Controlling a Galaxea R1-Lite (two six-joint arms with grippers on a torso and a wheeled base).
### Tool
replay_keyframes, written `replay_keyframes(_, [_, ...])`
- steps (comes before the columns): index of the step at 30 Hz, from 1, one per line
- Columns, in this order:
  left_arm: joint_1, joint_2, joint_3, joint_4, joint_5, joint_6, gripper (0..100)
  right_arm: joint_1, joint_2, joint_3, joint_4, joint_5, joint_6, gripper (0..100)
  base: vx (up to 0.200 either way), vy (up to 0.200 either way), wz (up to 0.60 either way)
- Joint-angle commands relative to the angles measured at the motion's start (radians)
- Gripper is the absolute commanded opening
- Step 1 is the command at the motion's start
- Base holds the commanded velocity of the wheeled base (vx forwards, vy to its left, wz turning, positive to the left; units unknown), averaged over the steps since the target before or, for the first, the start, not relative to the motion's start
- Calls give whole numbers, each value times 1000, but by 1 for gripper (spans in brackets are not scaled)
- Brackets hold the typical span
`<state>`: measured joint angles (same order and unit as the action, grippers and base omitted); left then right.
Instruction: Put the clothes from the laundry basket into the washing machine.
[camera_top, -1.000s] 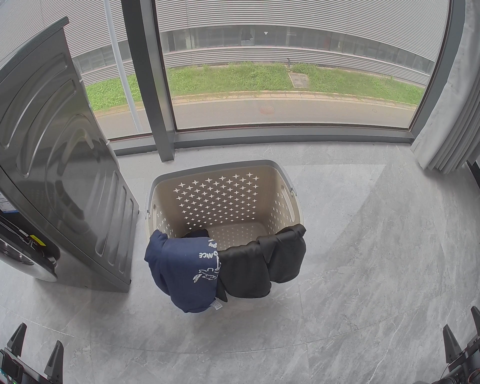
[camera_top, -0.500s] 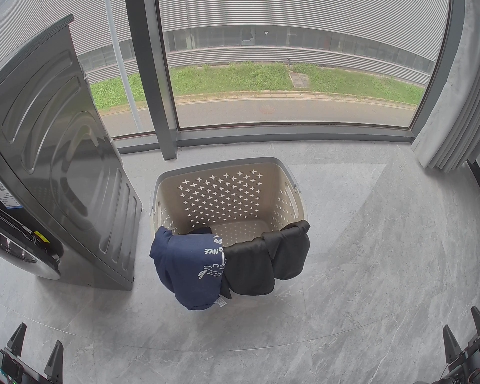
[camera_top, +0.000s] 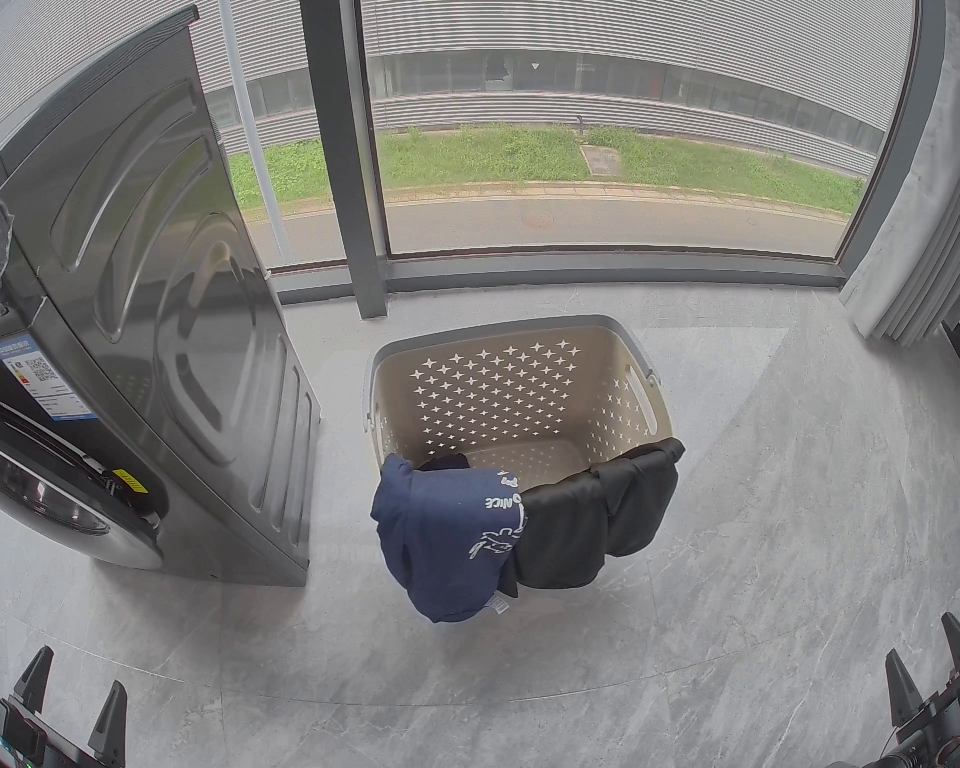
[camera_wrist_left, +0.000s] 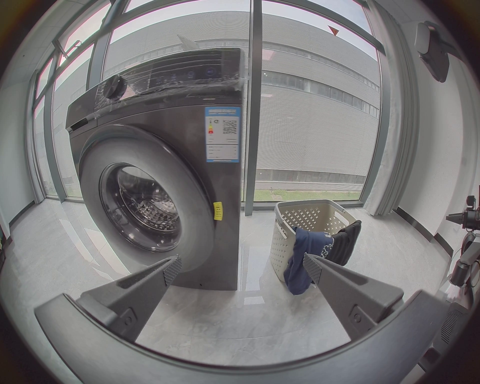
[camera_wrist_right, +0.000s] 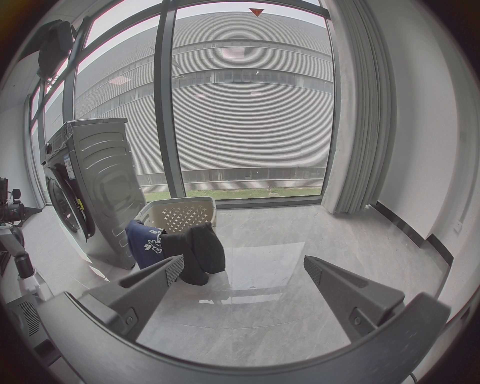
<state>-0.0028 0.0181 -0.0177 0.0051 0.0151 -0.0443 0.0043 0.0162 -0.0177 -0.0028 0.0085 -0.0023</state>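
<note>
where the grey floor (camera_top: 760, 520) meets the window (camera_top: 600, 150), you have one beige laundry basket (camera_top: 510, 332), upright, near the washing machine (camera_top: 170, 300) but not touching it.
item: navy garment (camera_top: 440, 540), white print, draped over the basket's near rim and hanging down the outside.
item: black garment (camera_top: 590, 515), draped over the same rim, touching the navy one on its right.
washing machine: dark, side panel toward the basket.
your left gripper (camera_wrist_left: 240, 261): released, jaws spread wide, holding nothing, well short of the basket.
your right gripper (camera_wrist_right: 240, 262): likewise released and empty.
</note>
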Motion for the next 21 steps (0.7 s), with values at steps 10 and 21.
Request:
replay_keyframes(10, [0, -12, 15, -1, 0, 0, 100, 0, -16, 18, 0, 1, -1, 100, 0, 200, 0])
replay_keyframes(21, [-2, -12, 15, 1, 0, 0, 100, 0, -16, 16, 0, 1, -1, 100, 0, 200, 0])
